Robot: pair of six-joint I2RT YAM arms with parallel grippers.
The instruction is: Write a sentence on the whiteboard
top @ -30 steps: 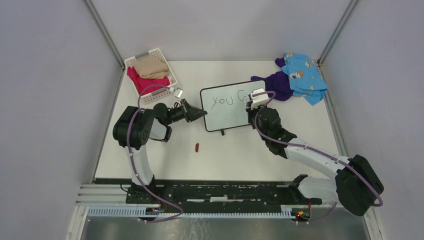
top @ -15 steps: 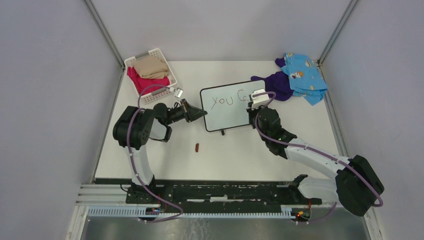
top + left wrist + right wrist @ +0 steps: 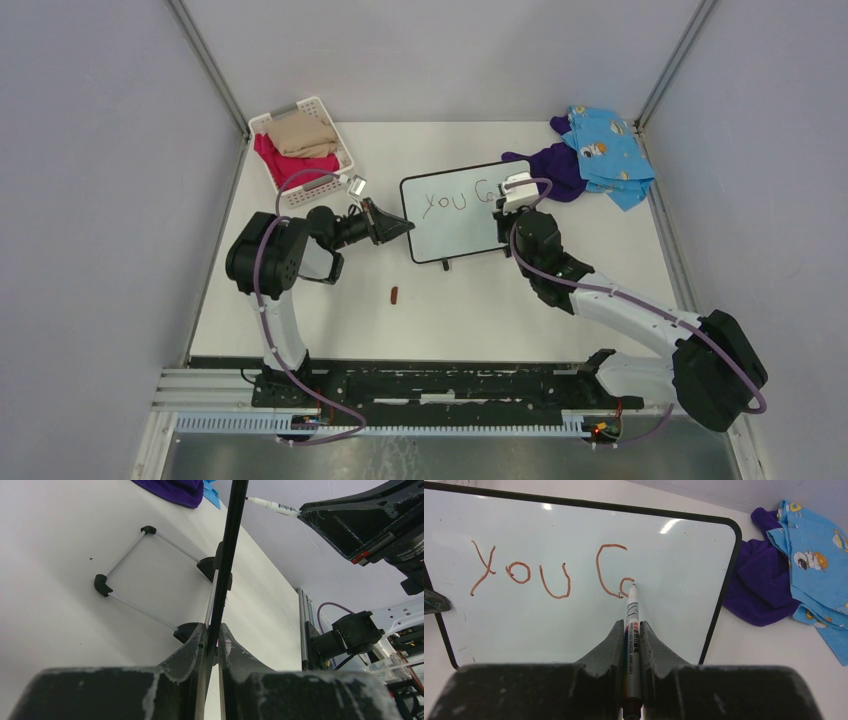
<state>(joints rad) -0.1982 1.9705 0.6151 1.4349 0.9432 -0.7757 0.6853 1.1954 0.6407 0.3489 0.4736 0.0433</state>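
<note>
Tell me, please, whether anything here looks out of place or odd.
A small reddish-brown cap-like piece lies loose on the white table, alone, just short of the black-framed whiteboard. Nothing else looks spilled or damaged.

We see the whiteboard (image 3: 455,222) at centre frame. Our left gripper (image 3: 404,228) meets its left edge; our right gripper (image 3: 500,212) is over its right side.

Overhead view from the near side; close wrist views along the jaws; the whiteboard (image 3: 455,235) common to all.

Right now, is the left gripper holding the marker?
No, the left gripper clamps the whiteboard by its edge; the marker sits in the right gripper.
</note>
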